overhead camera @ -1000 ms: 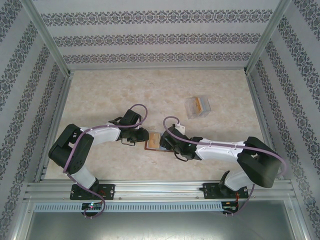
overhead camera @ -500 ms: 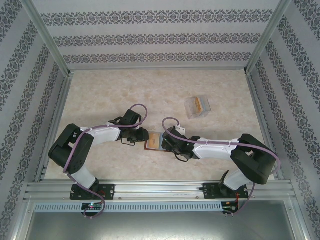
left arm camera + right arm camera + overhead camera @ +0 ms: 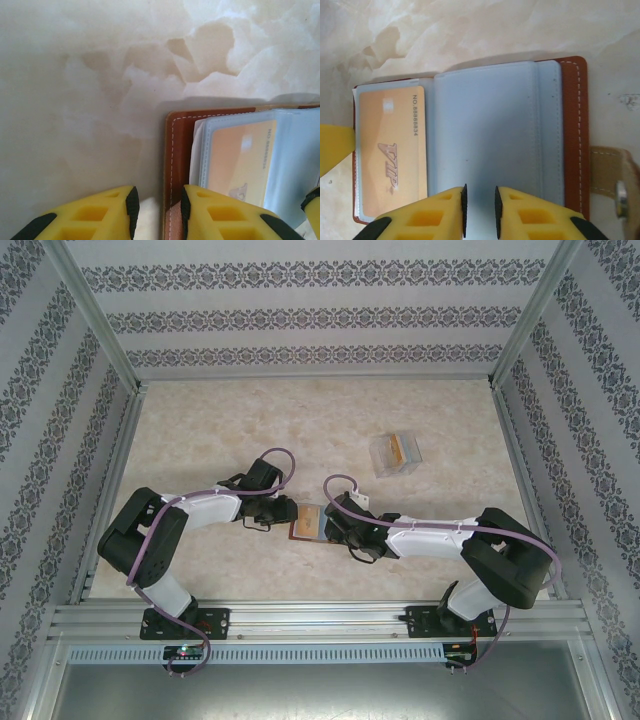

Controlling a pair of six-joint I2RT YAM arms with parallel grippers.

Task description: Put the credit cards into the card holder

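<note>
The reddish-brown card holder [image 3: 304,523] lies open on the table between both grippers. An orange credit card [image 3: 392,150] sits in its left clear sleeve; the pale sleeves [image 3: 485,130] beside it look blank. My left gripper [image 3: 157,210] straddles the holder's stitched left cover edge [image 3: 177,150], one pad against it and the other apart over the table. My right gripper [image 3: 479,210] hangs over the middle sleeves, its jaws a narrow gap apart with pale plastic showing between them. The same card [image 3: 240,160] shows in the left wrist view.
A clear plastic box [image 3: 395,453] with an orange card inside stands at the back right. The holder's strap with a snap [image 3: 615,185] sticks out to the right. Metal frame posts and patterned walls ring the marble table [image 3: 200,430].
My right gripper's jaws have drawn much closer together over the sleeves, and the right arm has shifted slightly. The left arm and the holder stay put.
</note>
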